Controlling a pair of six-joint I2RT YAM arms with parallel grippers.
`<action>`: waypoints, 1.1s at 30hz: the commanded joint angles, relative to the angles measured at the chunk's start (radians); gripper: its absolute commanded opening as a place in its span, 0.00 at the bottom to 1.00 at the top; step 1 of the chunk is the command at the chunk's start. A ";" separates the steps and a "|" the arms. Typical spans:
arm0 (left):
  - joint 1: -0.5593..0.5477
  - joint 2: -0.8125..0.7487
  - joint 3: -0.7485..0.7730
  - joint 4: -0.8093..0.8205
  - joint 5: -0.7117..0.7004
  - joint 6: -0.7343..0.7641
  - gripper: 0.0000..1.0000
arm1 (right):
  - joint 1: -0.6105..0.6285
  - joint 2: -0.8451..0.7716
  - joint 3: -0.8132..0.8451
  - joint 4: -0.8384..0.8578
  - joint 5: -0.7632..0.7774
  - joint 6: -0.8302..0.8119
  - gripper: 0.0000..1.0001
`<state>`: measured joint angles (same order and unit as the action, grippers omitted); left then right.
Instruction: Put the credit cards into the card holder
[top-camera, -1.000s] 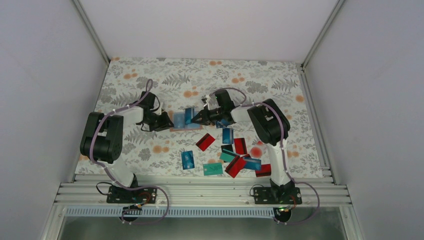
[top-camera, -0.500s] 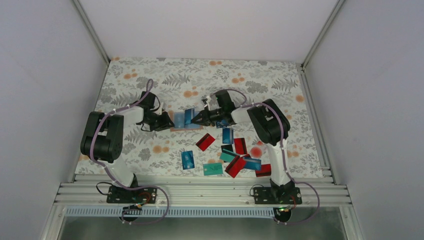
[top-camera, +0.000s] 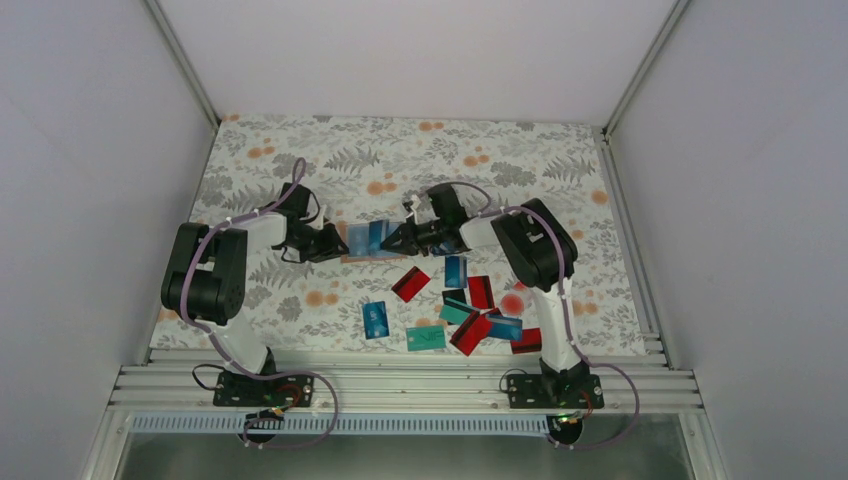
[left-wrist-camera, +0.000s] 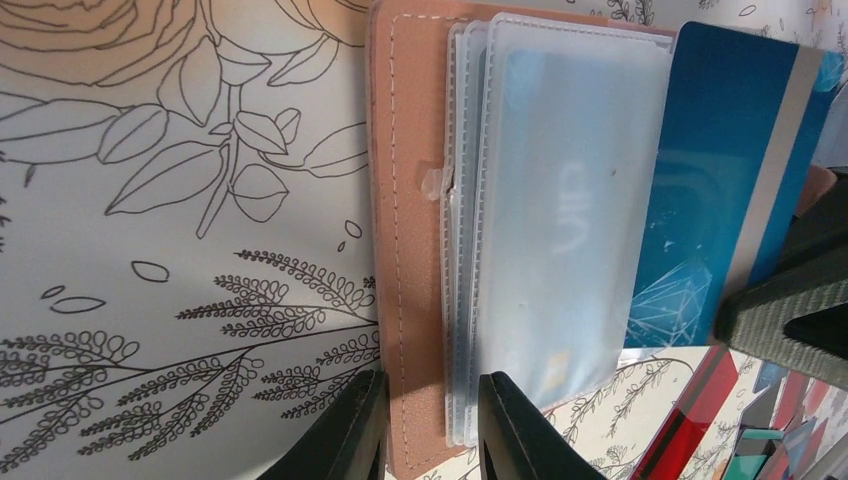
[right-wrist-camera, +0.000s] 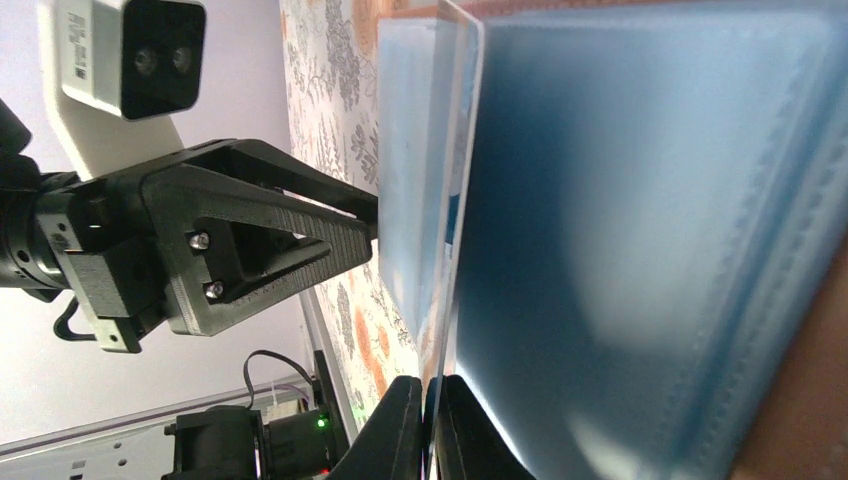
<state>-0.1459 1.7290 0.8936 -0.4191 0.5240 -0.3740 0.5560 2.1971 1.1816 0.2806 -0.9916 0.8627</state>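
Both arms have stayed put. The left gripper (left-wrist-camera: 432, 390) pinches the card holder (left-wrist-camera: 405, 200) by its edge. The right gripper (right-wrist-camera: 430, 395) squeezes a blue card (left-wrist-camera: 720, 150).

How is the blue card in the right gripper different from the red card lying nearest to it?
The blue card is blue with a pale stripe; the red card is red. The blue card is pinched in the shut right gripper, its edge at the card holder; the red card lies loose on the flowered cloth, untouched. Both are small flat rectangles.
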 joint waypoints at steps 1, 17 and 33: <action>0.003 0.020 -0.008 -0.001 0.002 0.022 0.24 | 0.026 0.034 -0.015 0.019 -0.002 0.029 0.04; 0.003 0.022 -0.012 0.001 0.012 0.036 0.24 | 0.039 0.089 0.076 -0.107 -0.061 -0.055 0.04; 0.003 0.024 0.004 -0.011 -0.003 0.063 0.24 | 0.040 0.217 0.339 -0.576 -0.147 -0.363 0.04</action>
<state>-0.1410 1.7321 0.8936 -0.4217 0.5343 -0.3466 0.5808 2.3528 1.4788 -0.0921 -1.1191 0.6430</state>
